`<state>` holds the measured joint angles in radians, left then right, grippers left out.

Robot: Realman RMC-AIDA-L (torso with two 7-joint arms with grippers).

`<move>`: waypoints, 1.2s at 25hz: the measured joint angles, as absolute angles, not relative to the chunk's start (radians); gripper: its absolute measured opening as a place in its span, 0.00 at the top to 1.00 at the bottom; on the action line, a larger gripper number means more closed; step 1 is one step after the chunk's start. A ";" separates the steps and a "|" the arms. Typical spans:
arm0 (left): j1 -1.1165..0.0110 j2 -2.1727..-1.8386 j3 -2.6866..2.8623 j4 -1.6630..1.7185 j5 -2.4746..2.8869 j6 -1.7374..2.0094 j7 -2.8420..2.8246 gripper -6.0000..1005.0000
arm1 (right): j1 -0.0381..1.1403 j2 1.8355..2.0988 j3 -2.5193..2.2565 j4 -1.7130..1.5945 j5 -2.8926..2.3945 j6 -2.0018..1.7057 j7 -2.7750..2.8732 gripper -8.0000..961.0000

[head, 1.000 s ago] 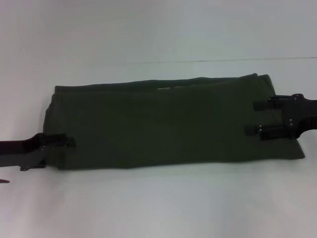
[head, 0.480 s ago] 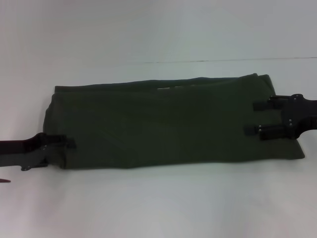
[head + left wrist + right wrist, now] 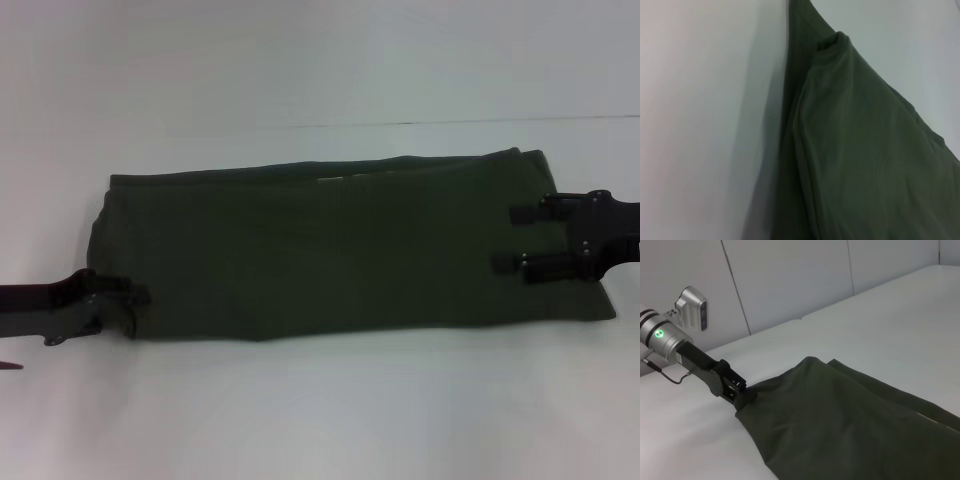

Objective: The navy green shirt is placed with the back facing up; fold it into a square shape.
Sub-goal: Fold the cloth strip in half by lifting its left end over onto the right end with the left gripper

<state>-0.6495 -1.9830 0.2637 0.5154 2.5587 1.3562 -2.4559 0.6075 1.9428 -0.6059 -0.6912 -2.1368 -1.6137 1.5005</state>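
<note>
the one change we find sits nearest us, at the lower left of the head frame: across the last second our left gripper has crept slightly down along the shirt's left end, toward its near corner, while the cloth itself has not stirred. we read that as a small correction of the pinch before a lift, not the fold itself. the right wrist view looks across at that gripper and shows its tip meeting the corner of the cloth, the fabric running up to it in a slight peak, so we judge the jaws still closing on that corner, though the fingers themselves are hard to make out. our left wrist view shows no fingers, only the doubled edge of the cloth lying close below.

farther in, the navy green shirt lies flat on the white bench as a long band across the middle of the frame, plain side up, its sides already folded in. it is a strip, not yet a square, so we judge the end-to-end fold is still to come.

at the right middle of the frame our right gripper has kept its place over the shirt's right end. its jaws stand wide apart, one finger above the other in the frame, both over the cloth and holding nothing.
</note>
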 joint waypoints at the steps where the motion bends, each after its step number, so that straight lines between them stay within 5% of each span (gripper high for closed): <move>1: -0.649 -1.983 0.264 0.515 2.559 1.356 -2.456 0.47 | 0.607 1.943 -0.606 -0.691 -2.137 -1.614 1.500 0.04; 8: -0.646 -1.985 0.264 0.515 2.559 1.349 -2.456 0.54 | 0.607 1.945 -0.606 -0.690 -2.137 -1.615 1.498 0.04; 27: -0.647 -1.985 0.264 0.515 2.564 1.333 -2.452 0.54 | 0.606 1.953 -0.606 -0.697 -2.138 -1.614 1.501 0.04; 30: -0.647 -1.984 0.264 0.515 2.564 1.333 -2.452 0.62 | 0.606 1.953 -0.606 -0.698 -2.138 -1.614 1.501 0.04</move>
